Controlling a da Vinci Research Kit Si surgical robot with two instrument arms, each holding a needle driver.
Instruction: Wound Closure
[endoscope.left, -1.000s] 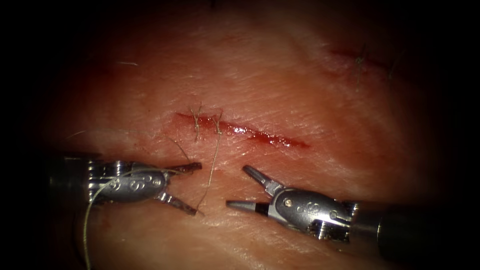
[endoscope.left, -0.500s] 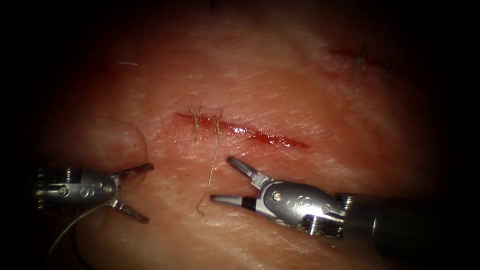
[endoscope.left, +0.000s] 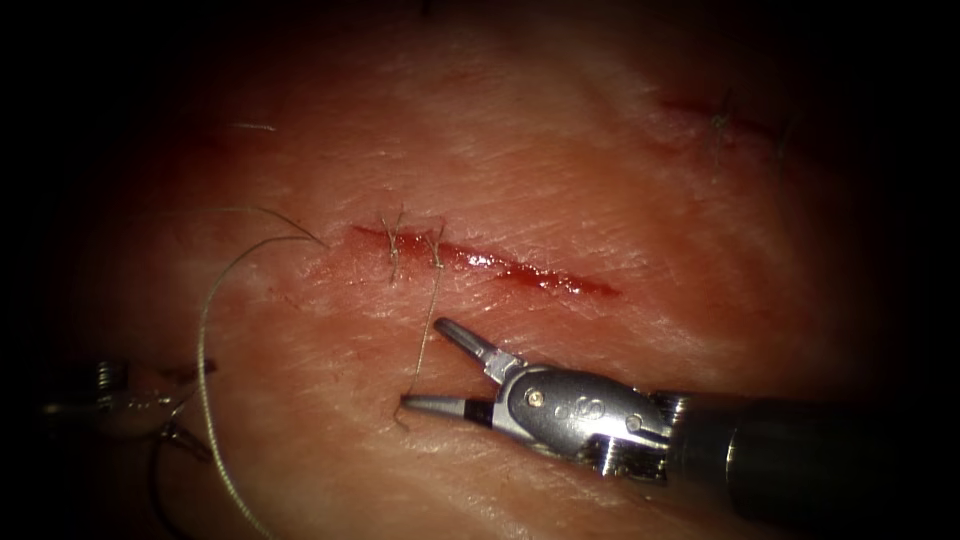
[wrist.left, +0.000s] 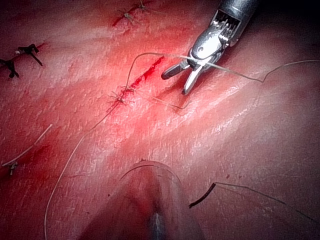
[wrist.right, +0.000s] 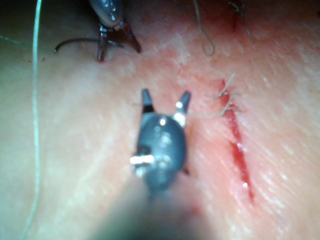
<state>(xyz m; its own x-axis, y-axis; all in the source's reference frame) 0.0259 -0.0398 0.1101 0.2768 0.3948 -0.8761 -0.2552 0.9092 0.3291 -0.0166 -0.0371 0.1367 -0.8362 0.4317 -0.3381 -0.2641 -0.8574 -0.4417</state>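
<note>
Now your right tool (endoscope.left: 420, 364) has closed in, jaws spread and empty astride the stitch's thread tail (endoscope.left: 428, 335), while your left tool (wrist.right: 118, 52), jaws also parted, has backed off to the tissue's (endoscope.left: 600, 180) left edge, with the needle (wrist.right: 75, 42) lying loose beside it.

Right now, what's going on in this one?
The right tool holds nothing; its open fingers sit at the loose thread tail below a stitch in the cut. The left tool, left of the cut, is open and empty; the needle lies on the tissue beside it.
</note>
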